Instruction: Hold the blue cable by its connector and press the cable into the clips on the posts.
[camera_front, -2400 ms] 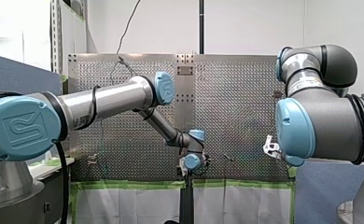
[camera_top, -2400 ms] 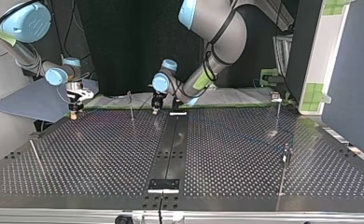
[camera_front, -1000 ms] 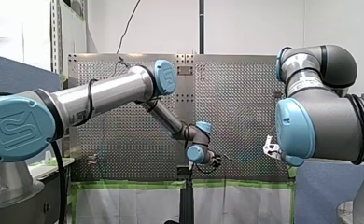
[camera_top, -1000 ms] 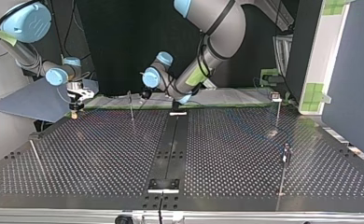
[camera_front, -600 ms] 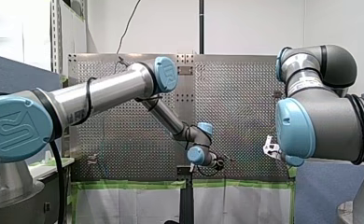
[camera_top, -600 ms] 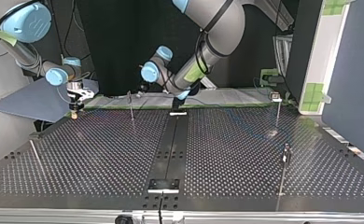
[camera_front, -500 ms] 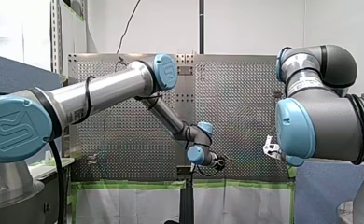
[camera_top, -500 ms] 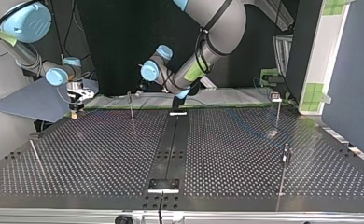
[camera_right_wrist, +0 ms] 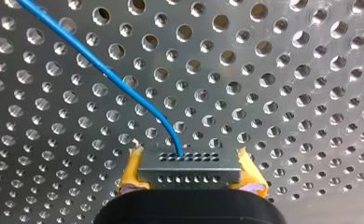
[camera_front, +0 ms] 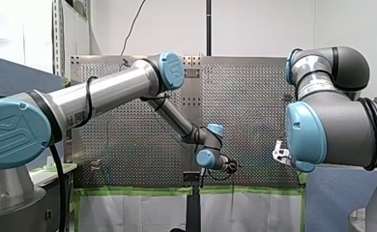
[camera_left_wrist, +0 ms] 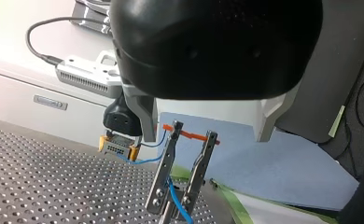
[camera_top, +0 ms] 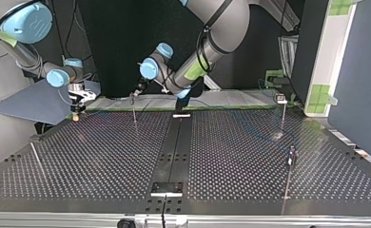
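Note:
In the right wrist view my right gripper [camera_right_wrist: 189, 184], with yellow pads, is shut on a grey connector [camera_right_wrist: 189, 169]. The blue cable [camera_right_wrist: 124, 86] leaves the connector and runs off over the perforated table. In the left wrist view my left gripper [camera_left_wrist: 171, 204] stands open, and the blue cable [camera_left_wrist: 178, 207] passes between the metal prongs of a post's clip. The connector [camera_left_wrist: 118, 144] in my right gripper shows just beyond them. In the top view my left gripper [camera_top: 137, 90] hovers at the top of a thin post [camera_top: 134, 108] near the back edge. My right gripper [camera_top: 76, 108] is further to the left.
More thin posts stand at the top view's right [camera_top: 283, 111] [camera_top: 291, 156] and near its left edge [camera_top: 35, 154]. A dark strip [camera_top: 174, 152] runs down the middle of the perforated table [camera_top: 102, 156]. A grey-blue sheet [camera_top: 31, 102] lies behind my right gripper.
My left arm has swung towards the top view's left, from the table's middle strip to the post near the back edge. My right arm has stayed put with the connector.

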